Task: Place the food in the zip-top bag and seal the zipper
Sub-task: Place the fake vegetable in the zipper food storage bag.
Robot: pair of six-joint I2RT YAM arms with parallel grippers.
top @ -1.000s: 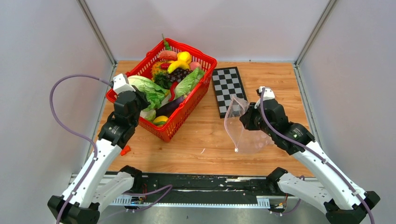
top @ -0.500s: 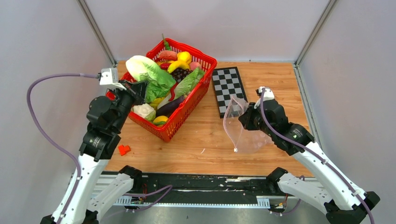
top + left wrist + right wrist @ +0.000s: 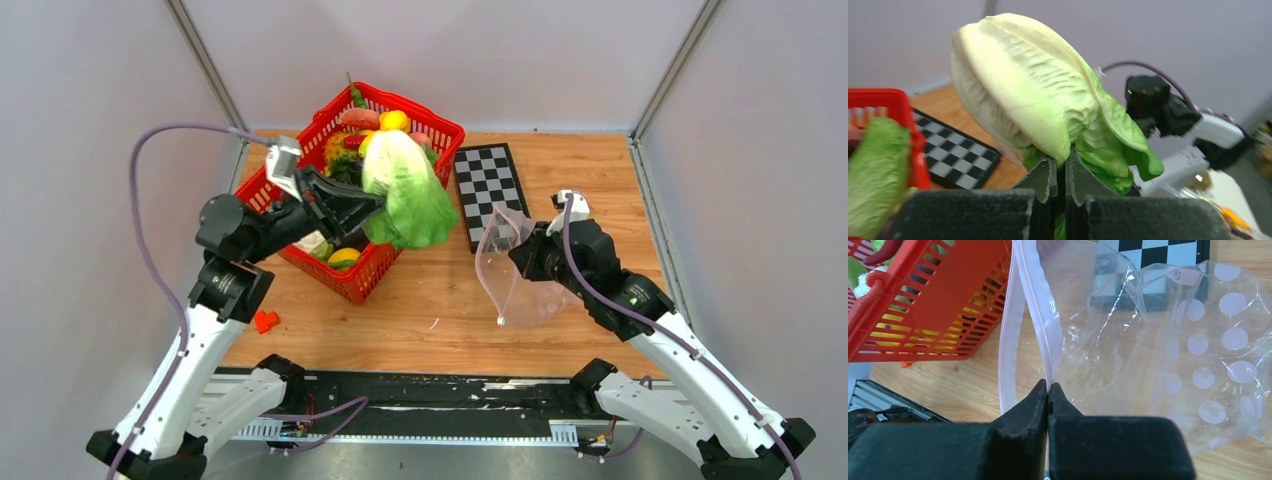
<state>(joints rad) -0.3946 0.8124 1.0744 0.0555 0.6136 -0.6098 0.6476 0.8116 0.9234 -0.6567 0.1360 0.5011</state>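
**Transfer of the first item.** Our left gripper (image 3: pixel 1060 172) is clenched on the lower leaves of the lettuce (image 3: pixel 1028 95), its jaws almost meeting. It holds the head in the air above the right side of the red mesh basket (image 3: pixel 441 128), where the rest of the food (image 3: pixel 393 121) lies. Our right gripper (image 3: pixel 1048 391) is pinched shut on the pink zipper (image 3: pixel 1040 315) of the zip-top bag (image 3: pixel 1178 360). It holds one lip raised so that the mouth gapes toward the basket, while the bag's body drapes down to the bench (image 3: pixel 420 310) near a checkerboard (image 3: pixel 488 180). We judge that the next move calls for carrying the lettuce across to the mouth and easing it in. The head looks wide against the opening and may snag the free lip.
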